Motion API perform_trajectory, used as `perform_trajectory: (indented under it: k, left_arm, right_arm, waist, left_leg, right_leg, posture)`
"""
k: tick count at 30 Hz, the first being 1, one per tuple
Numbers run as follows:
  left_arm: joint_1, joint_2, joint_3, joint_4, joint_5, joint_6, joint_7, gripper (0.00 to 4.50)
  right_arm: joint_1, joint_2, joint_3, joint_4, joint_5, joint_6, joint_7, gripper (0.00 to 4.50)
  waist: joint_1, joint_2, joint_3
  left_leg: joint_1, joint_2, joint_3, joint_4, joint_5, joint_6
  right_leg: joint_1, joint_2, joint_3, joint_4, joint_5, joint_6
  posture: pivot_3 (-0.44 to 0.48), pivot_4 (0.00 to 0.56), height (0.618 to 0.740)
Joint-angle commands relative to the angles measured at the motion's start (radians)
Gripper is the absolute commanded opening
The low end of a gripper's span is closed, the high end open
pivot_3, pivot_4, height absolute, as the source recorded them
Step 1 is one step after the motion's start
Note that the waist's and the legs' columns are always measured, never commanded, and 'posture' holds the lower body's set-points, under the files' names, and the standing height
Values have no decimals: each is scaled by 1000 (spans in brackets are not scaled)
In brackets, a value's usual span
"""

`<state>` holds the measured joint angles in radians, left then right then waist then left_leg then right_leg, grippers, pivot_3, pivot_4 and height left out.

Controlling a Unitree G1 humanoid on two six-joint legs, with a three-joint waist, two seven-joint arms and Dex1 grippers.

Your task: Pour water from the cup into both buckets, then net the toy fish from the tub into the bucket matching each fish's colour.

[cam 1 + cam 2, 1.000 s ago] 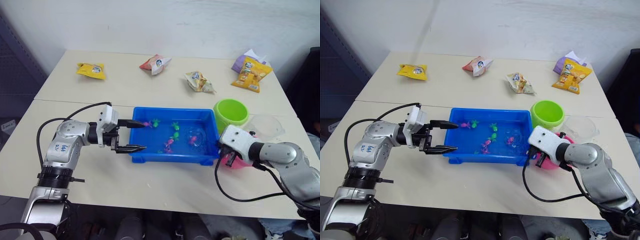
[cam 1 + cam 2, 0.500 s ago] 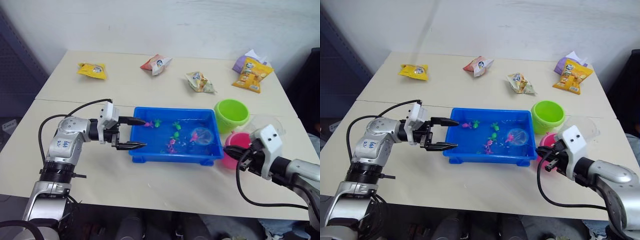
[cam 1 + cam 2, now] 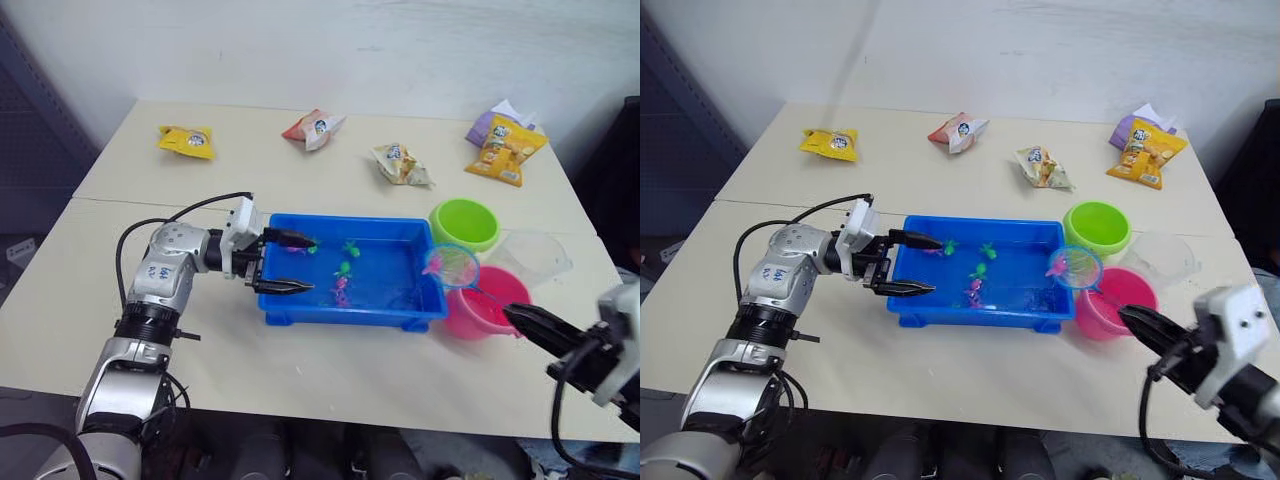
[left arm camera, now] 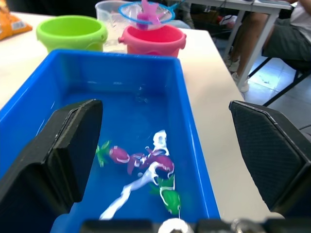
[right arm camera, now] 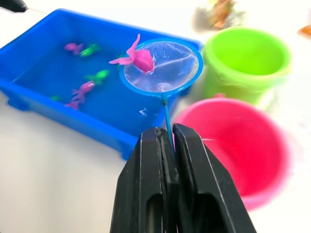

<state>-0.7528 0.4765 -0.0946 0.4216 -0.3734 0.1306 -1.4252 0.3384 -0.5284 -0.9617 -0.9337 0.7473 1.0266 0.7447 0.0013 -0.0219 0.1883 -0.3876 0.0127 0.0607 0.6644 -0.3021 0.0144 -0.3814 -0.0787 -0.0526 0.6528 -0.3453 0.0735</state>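
— Where are they at with it?

— The right gripper [image 5: 166, 141] is clamping the thin handle of the net [image 5: 161, 68] between closed fingers, and a pink fish [image 5: 137, 57] is lying on the mesh. The hoop is hanging over the right end of the blue tub [image 3: 310, 310], just beside the pink bucket [image 3: 485, 302] but not over it yet. So I'd say the pouring is behind them: the cup [image 3: 535, 255] is standing by the buckets, and there looks to be water in the pink one.

— And what's left?

— Plenty, I'd guess. Several fish [image 4: 146, 160] are sitting in the tub's water, some pink, some green. I can't see a fish in the green bucket [image 3: 465, 222] or the pink one from here.

— What's the left arm doing?

— The left gripper [image 3: 290, 263] is hovering at the tub's left end with its fingers spread wide, one over the rim, holding nothing.

— Anything different from a second ago?

— Yes. The right arm has pulled back toward the robot, and the net, which was down in the tub, is now lifted out with the fish in it. The left gripper has edged further in over the tub.
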Motion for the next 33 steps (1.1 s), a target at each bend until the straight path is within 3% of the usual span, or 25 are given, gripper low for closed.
perform_trajectory:
  k: [1,5,11,16,20,25,28,33]
  left_arm:
    - [-29,-23,-5,-5,-7,-4,-24,4477]
    - [-34,-53,-14,-11,-8,4,-29,4477]
    - [-16,-72,-20,-37,-12,24,-19,4477]
    - [10,-76,-15,-75,-16,43,6,4477]
    - [25,-74,-10,-97,-20,54,21,4477]
    - [36,-73,-5,-121,-24,63,40,4477]
    - [44,-77,0,-129,-25,57,58,4477]
    - [48,-79,1,-133,-29,50,69,4477]
  right_arm:
    - [101,32,-102,-27,-9,-141,8,0]
    - [223,79,-88,38,-168,-400,42,0]
    - [305,112,98,249,-545,-975,61,0]
    - [260,133,156,416,-705,-1299,-50,0]
    - [247,91,176,533,-859,-1540,-135,0]
    - [223,-25,150,686,-1199,-1922,-331,0]
    - [179,-38,101,761,-1360,-1994,-522,0]
    - [157,-69,135,828,-1464,-1985,-668,0]
  waist:
    - [-1,0,0]
    - [-3,0,0]
    - [-5,0,0]
    - [-4,1,-1]
    - [-3,1,-1]
    - [-5,1,-1]
    - [-4,1,-1]
    - [-5,1,-1]
  left_leg:
    - [1,0,0,0,0,0]
    - [2,0,1,0,0,0]
    - [3,0,2,0,0,0]
    - [4,0,2,-1,1,-1]
    - [4,0,2,-1,1,-1]
    - [7,0,4,-1,1,-2]
    - [11,0,4,-2,1,-4]
    - [12,0,5,-2,1,-4]
  right_leg:
    - [0,0,0,0,0,0]
    - [0,0,1,-1,0,0]
    - [1,1,3,-4,0,0]
    - [1,1,3,-4,0,0]
    - [1,1,3,-4,0,0]
    - [3,1,4,-3,0,0]
    - [6,1,5,-3,-1,-1]
    - [6,1,6,-2,-2,-2]
  posture:
    - [0,150,738]
    - [0,150,738]
    - [0,150,738]
    - [0,150,738]
    - [0,150,738]
    - [0,150,738]
    - [0,150,738]
    - [0,150,738]
